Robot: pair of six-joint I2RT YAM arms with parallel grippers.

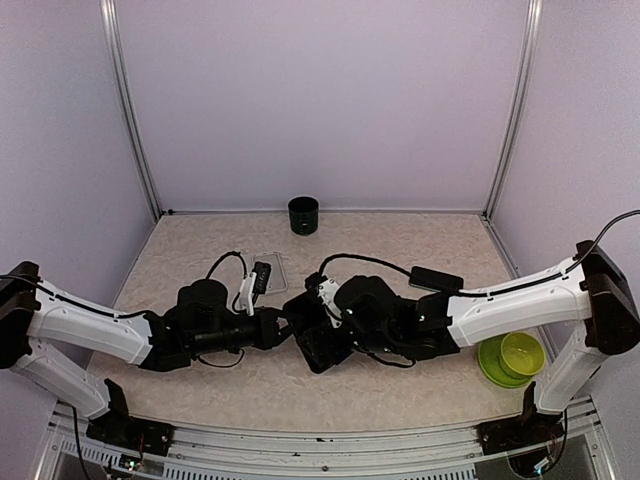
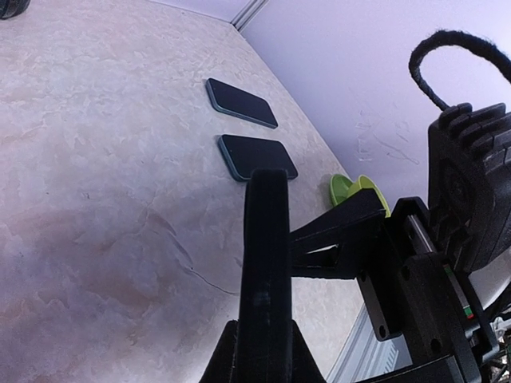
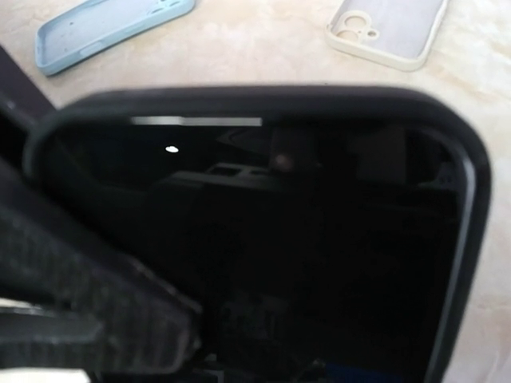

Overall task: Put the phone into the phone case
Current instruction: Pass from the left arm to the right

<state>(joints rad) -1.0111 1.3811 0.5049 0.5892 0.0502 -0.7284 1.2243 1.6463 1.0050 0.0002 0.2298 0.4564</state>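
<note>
A black phone [image 3: 263,231] with a black phone case rim [image 3: 263,96] around its edge fills the right wrist view. It is held up off the table between the two arms. In the left wrist view it stands edge-on [image 2: 265,239], and my left gripper [image 2: 263,343] is shut on its lower end. My right gripper [image 2: 313,247] comes in from the right, one finger [image 2: 343,217] touching the phone's side. In the top view both grippers meet at mid-table, left [image 1: 283,328] and right [image 1: 306,338]. The right wrist view hides its own fingers behind the phone.
Two dark phones [image 2: 241,102] [image 2: 257,156] lie on the table beyond. A light blue case [image 3: 112,28] and a cream case [image 3: 391,28] lie flat. A green bowl [image 1: 512,357] sits at the right, a dark cup [image 1: 303,215] at the back wall.
</note>
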